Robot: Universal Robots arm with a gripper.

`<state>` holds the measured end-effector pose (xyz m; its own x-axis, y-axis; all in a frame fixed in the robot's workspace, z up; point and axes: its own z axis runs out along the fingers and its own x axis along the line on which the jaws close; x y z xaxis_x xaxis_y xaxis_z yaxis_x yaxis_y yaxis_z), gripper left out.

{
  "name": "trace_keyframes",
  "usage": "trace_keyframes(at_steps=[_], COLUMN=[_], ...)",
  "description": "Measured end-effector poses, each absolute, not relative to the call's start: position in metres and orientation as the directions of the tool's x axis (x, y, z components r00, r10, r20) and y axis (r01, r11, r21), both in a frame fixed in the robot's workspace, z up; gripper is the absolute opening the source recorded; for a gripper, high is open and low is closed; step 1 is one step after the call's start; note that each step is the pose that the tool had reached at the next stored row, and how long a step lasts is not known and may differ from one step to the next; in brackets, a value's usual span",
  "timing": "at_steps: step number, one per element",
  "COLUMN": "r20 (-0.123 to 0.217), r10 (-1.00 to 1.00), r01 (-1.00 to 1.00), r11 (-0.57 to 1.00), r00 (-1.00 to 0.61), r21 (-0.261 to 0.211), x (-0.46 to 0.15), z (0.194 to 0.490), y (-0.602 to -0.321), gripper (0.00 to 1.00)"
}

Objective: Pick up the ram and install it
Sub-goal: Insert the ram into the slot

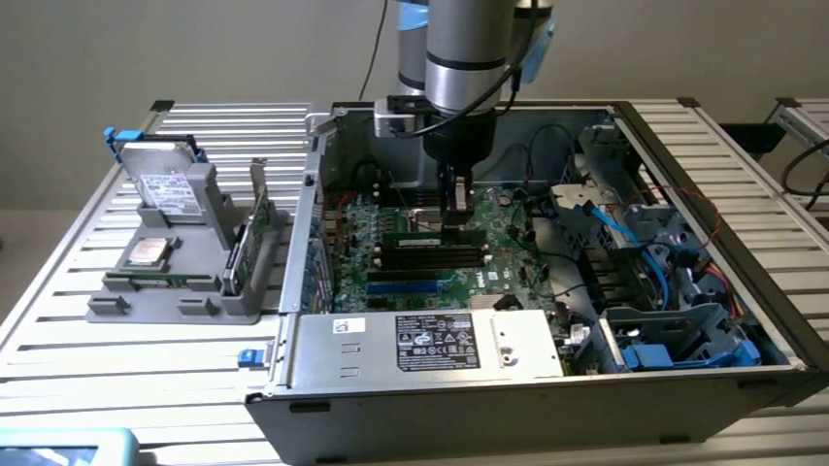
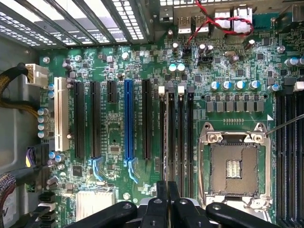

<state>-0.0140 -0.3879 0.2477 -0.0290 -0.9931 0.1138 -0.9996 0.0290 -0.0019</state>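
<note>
The ram (image 1: 414,239) is a thin dark-green stick with black chips and a small pale label, standing on edge along the far memory slot (beside the empty black slots (image 1: 425,260)) on the motherboard (image 1: 508,221). The fingers (image 1: 455,210) come down on its end toward the exterior view's right, drawn nearly together; whether they pinch it cannot be told.

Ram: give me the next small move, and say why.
Probably a short, straight push down. The shut gripper stands over one end of the ram, which lies along a slot on the motherboard inside the open case; whether it is fully latched I cannot tell.
</note>
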Motion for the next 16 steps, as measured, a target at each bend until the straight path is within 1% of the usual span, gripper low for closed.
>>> trace_keyframes(at_steps=[16], r20=[0.118], r10=[-0.993], r01=[-1.000], r11=[0.029], r00=[-0.029], r21=[-0.002], x=[-0.0139], z=[0.2397], y=[-0.3893], gripper=[0.13])
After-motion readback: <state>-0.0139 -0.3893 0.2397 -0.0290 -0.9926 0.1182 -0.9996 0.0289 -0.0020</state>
